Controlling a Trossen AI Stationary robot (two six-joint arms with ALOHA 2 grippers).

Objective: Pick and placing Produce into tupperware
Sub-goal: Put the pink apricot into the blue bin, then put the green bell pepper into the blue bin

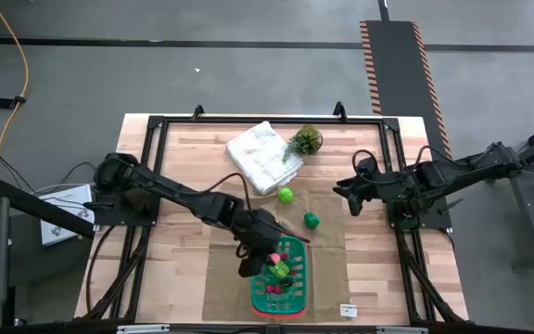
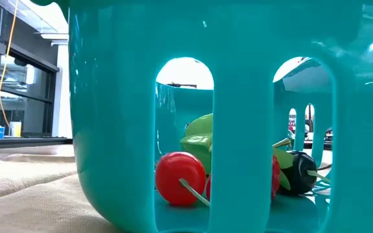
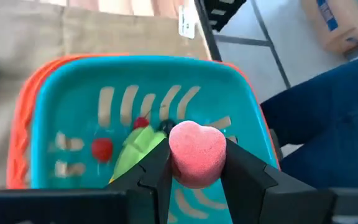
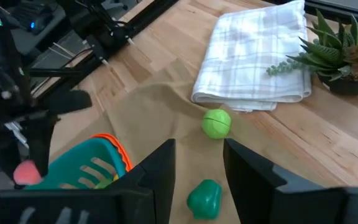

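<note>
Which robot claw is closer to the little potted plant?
Right. The right gripper hangs empty nearer to the potted plant; the left gripper is farther away over the basket, holding a pink piece.

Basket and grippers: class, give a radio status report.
Left gripper shut on pink piece above basket. Right gripper empty. Two green pieces outside.

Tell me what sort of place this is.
Probably a robotics lab or workshop: a wooden table in a black metal frame on a bare concrete floor, hazard-striped floor tape, and loose cables alongside.
</note>
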